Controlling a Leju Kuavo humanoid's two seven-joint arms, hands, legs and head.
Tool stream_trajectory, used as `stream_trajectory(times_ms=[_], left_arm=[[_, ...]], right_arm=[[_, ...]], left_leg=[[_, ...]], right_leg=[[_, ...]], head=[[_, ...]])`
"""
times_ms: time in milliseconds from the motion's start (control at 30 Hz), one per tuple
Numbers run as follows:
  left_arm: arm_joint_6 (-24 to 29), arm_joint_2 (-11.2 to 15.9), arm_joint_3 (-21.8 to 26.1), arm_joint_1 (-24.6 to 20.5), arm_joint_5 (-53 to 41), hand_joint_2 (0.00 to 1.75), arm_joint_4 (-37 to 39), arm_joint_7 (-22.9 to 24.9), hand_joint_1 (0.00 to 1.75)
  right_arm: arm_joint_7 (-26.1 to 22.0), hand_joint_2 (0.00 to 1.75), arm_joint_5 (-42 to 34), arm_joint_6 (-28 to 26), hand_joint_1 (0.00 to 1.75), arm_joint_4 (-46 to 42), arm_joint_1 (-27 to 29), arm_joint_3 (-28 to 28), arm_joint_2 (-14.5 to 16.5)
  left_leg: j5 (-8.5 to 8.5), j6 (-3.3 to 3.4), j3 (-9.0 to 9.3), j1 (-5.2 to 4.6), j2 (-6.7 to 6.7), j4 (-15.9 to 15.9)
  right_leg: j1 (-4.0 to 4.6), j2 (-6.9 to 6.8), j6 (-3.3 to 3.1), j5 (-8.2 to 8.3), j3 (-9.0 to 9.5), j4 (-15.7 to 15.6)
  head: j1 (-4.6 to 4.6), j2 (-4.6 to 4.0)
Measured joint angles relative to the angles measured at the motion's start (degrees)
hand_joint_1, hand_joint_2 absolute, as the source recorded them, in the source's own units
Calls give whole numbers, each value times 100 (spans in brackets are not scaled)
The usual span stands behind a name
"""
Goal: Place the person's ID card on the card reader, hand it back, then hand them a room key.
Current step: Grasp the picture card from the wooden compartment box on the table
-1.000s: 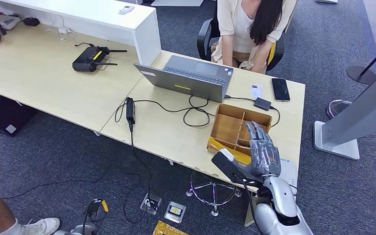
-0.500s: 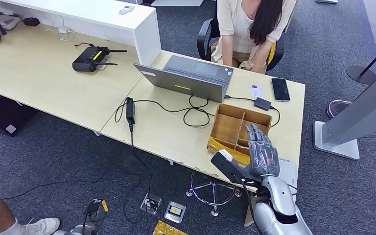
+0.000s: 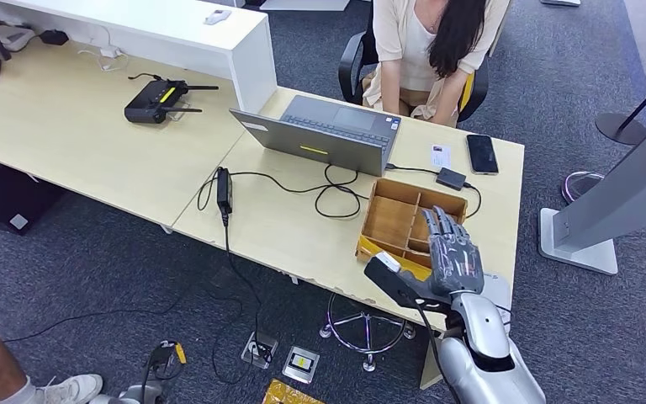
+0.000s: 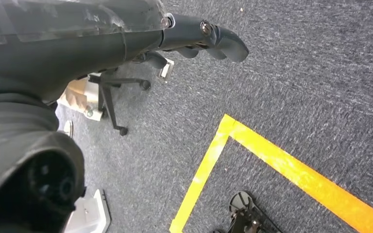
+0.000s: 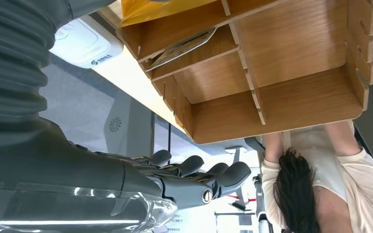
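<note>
- On the far left of the long pale wooden desk (image 3: 67,126), one flat black remote controller with two thin antennas (image 3: 158,99) lies near a low white partition (image 3: 219,42).
- One slim black power brick (image 3: 224,189) sits further right, its thin black cable (image 3: 336,189) looping across the smooth desktop.
- One grey laptop (image 3: 324,133) stands open, screen back facing the robot.
- One shallow plywood tray with divided compartments (image 3: 395,219) rests near the desk's front edge; the right wrist view shows a flat card or sleeve (image 5: 182,46) in one slot, its kind unclear.
- One small white ID card (image 3: 440,156) lies flat on the desk beyond the tray, beside one small dark rectangular cable adapter (image 3: 451,178) and one glossy black phone (image 3: 481,153).
- One seated person in a cream top (image 3: 425,42) faces the desk.
- The right hand (image 3: 454,252) hovers over the tray's near right corner, fingers extended and spread, grasping nothing.
- The left hand (image 4: 209,41) hangs above grey carpet (image 4: 296,73) with yellow tape (image 4: 272,155), fingers slightly curled, empty.
</note>
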Motion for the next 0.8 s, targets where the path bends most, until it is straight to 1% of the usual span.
stream_trajectory(times_ms=[500, 800], left_arm=[[-22, 32, -1, 6, -31, 0, 0, -1, 0], [-221, 75, -8, 10, -181, 0, 0, -68, 0]], right_arm=[[-15, 175, 55, -3, 0, 341, -98, 0, 62], [108, 175, 230, 24, 0, 543, -172, 0, 32]], left_leg=[[0, 0, 0, 0, 0, 0], [0, 0, 0, 0, 0, 0]], right_leg=[[0, 0, 0, 0, 0, 0], [0, 1, 0, 0, -1, 0]], head=[[0, 0], [1, 0]])
